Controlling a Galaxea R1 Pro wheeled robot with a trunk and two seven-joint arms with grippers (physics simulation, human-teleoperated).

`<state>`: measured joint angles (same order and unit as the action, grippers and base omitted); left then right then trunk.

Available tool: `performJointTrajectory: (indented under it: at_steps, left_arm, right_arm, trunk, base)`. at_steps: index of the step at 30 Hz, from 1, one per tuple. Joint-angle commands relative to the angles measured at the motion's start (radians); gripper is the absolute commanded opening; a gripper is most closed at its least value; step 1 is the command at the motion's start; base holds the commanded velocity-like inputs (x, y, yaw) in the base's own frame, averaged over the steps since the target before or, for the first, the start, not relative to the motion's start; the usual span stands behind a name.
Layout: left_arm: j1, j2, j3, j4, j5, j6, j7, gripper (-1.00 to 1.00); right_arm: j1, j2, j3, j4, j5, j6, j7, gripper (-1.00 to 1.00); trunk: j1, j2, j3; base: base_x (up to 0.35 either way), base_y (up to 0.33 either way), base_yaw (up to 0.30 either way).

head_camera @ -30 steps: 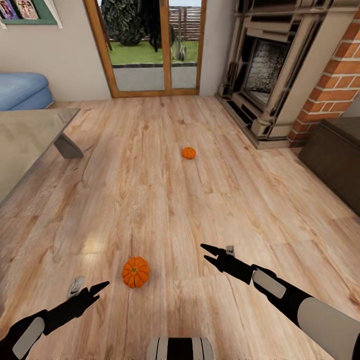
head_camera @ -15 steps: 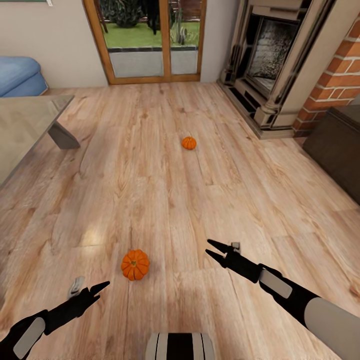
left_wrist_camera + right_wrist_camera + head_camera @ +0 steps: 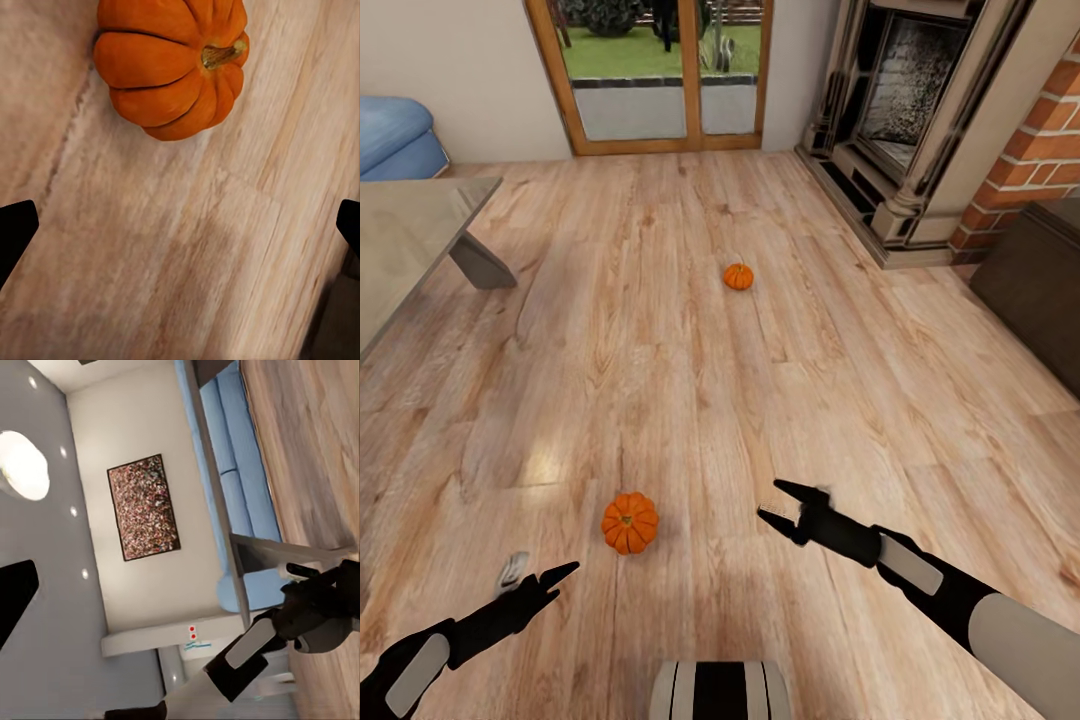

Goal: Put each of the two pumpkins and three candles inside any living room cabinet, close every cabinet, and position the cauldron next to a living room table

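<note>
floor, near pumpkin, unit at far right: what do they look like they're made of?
Floor: light wood planks or laminate, going by the grain and plank seams; a soft sheen near the left side.
Near pumpkin: smooth, slightly glossy orange skin with ribs and a dry brownish stem; real or plastic, can't tell.
Dark unit: looks like dark-brown wood, matte.

Even, bright daylight is coming through the glass door (image 3: 665, 75). A pale sheen is glinting off the floor (image 3: 545, 465). Shadows are lying soft, edges slightly blurring.
</note>
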<state>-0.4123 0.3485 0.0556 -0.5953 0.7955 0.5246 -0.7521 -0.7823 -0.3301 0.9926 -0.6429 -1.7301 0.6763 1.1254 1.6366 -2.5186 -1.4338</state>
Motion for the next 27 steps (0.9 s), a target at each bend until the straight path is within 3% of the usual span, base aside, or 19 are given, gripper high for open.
performJointTrajectory:
  at_steps: [1, 7, 27]
  left_arm:
    - [0.0, 0.0, 0.001, 0.0, 0.005, 0.008, -0.001, 1.0]
    - [0.0, 0.0, 0.001, 0.0, 0.005, 0.009, -0.002, 1.0]
    - [0.0, 0.004, 0.003, 0.0, 0.004, 0.009, -0.003, 1.0]
  right_arm:
    - [-0.002, -0.001, 0.007, 0.0, -0.011, 0.033, 0.002, 1.0]
    - [-0.002, -0.001, 0.007, 0.004, -0.017, 0.082, 0.003, 1.0]
    - [-0.002, -0.001, 0.006, 0.005, -0.017, 0.081, 0.003, 1.0]
  trunk:
    - [0.0, 0.0, -0.001]
    - [0.002, -0.001, -0.02]
    - [0.002, -0.001, -0.02]
  base:
    - [0.0, 0.0, 0.0]
    - [0.0, 0.0, 0.0]
    - [0.047, -0.043, 0.0]
